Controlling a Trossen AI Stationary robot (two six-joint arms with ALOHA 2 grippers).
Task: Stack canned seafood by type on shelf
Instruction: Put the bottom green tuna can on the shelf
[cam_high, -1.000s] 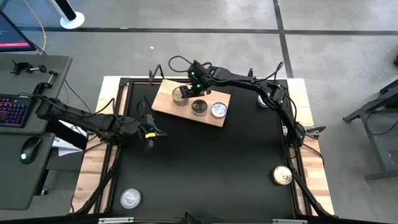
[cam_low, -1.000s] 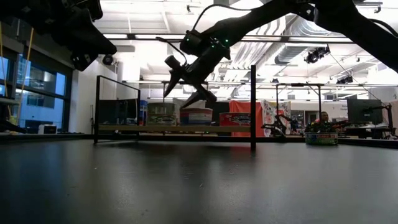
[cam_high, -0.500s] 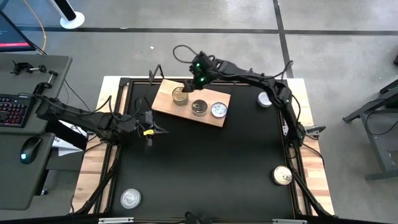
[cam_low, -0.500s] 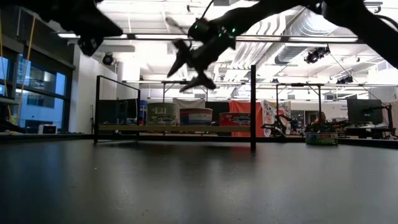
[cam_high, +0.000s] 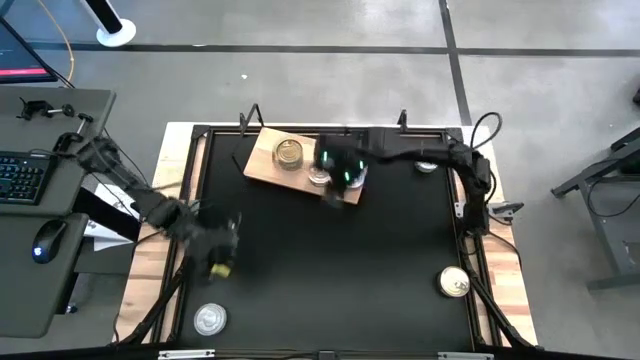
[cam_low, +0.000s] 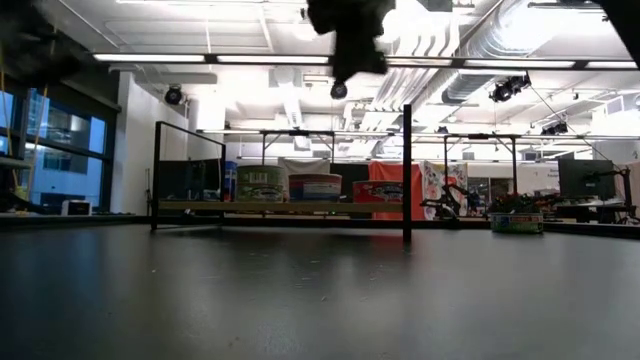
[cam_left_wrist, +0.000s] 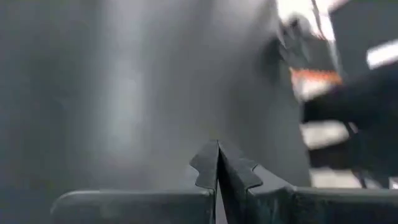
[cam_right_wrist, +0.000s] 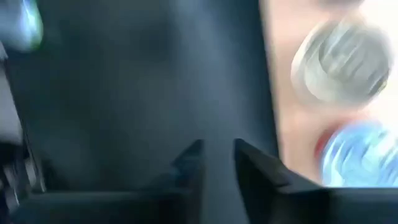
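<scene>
Hovering above the light wooden shelf board (cam_high: 265, 165), the right gripper (cam_high: 340, 185) (jaws narrow, empty) is nearer the gold-topped tin (cam_high: 455, 282); the shut left gripper (cam_high: 220, 262) is nearer the silver-topped tin (cam_high: 209, 319).

table (cam_high: 330, 270): shelf (cam_high: 262, 165), three tins | shelf: tins (cam_high: 290, 153)

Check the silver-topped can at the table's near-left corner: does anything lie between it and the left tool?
Nothing visible does. Bare black table separates the left tool from the silver-topped can; the wooden shelf lies farther off.
</scene>
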